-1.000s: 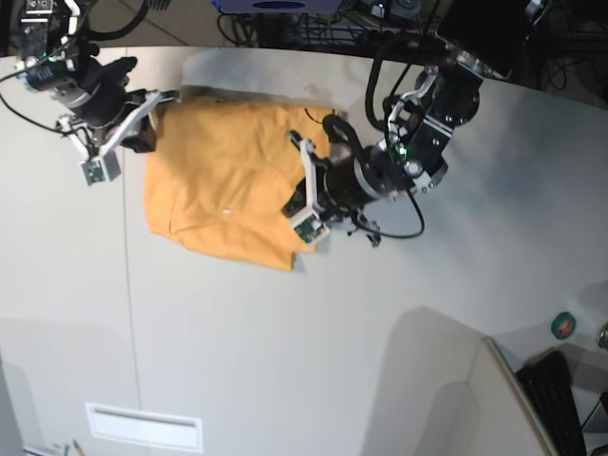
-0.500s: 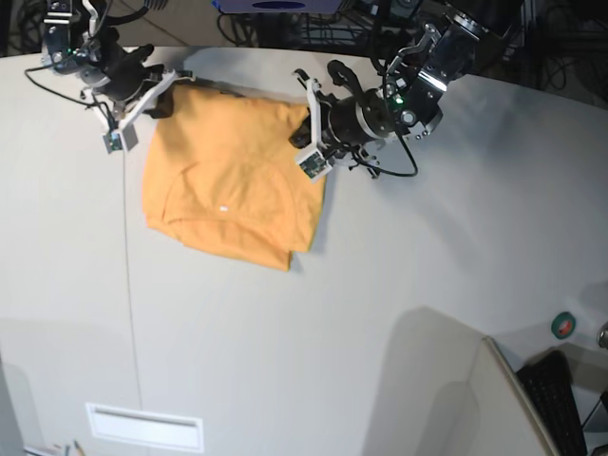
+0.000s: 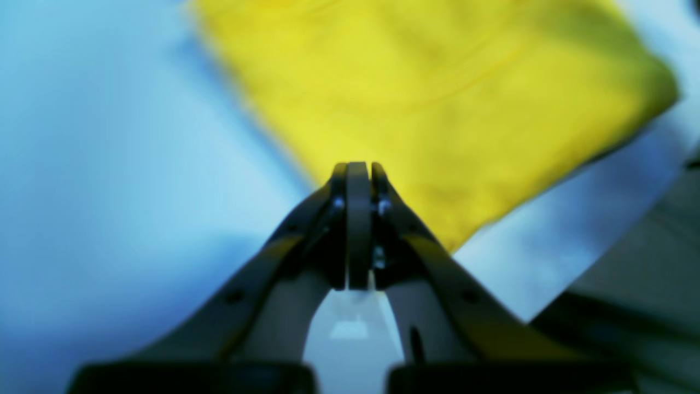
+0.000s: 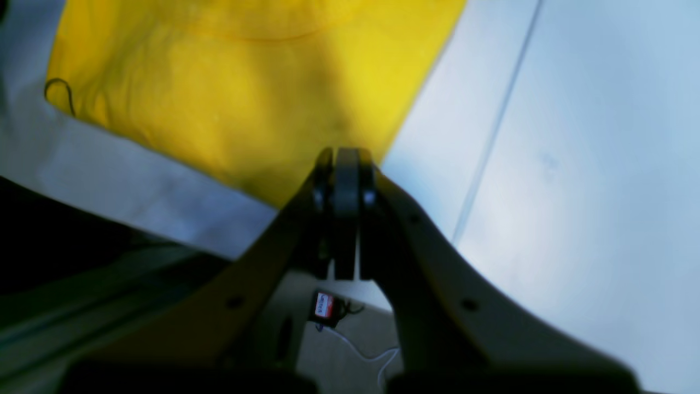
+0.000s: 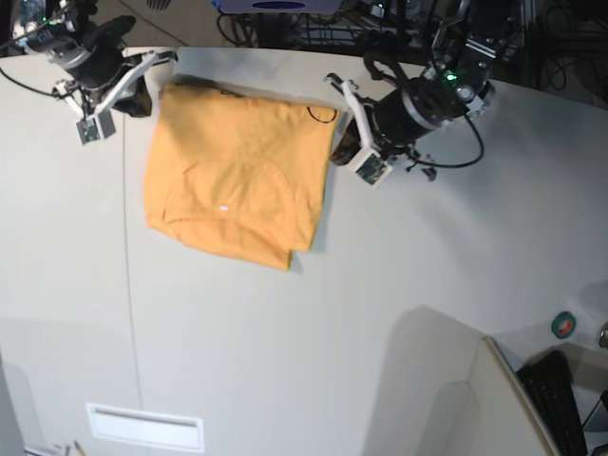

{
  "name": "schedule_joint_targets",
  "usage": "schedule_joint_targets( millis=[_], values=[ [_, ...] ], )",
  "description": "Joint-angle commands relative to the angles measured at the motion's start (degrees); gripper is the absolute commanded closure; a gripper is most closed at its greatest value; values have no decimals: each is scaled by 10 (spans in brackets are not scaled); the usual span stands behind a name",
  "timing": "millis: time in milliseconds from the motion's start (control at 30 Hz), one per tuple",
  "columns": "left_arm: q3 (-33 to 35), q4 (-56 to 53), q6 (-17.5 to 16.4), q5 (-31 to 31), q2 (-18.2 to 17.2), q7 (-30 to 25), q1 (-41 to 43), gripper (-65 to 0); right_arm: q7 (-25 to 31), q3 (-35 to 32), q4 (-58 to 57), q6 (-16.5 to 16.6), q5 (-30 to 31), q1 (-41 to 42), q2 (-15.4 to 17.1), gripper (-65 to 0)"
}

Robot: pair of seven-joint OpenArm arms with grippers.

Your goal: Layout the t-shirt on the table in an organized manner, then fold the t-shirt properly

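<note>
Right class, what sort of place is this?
Probably a robotics lab: two cabled robot arms work over a large pale grey-white table holding an orange-yellow cotton t-shirt, with tangled equipment cables behind.

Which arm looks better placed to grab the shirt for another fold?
Probably the left gripper. It sits right at the t-shirt's side edge by one top corner, while the right gripper is at the opposite top corner, partly off the table. Both are shut and empty, so it's close.

no readable text or numbers anywhere
</note>
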Motion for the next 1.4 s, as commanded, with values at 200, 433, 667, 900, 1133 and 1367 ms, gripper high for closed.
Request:
schedule_joint_targets(
  millis=[200,433,667,900,1133,1367],
  values=[
    [-31,58,-4,-7,-78,-14,164,0,-79,46,54,10,5,-144,0,0],
    [-23,-5,-2,-5,-95,-14,266,0,-130,5,-28,11,7,-228,22,0],
    [18,-291,-2,-4,-77,-169,220,0,-129,-177,-338,11,9,-64,86,0],
    [70,-703,-2,74,-8,-337,71,0,77,-341,-725,11,8,125,95,0],
    [64,-1041,-2,110,69,-607,-65,0,426,-456,-1033,6,8,221,19,0],
    [62,-976,57,109,73,-605,-40,0,466,-455,-1019,6,8,221,12,0]
  ],
)
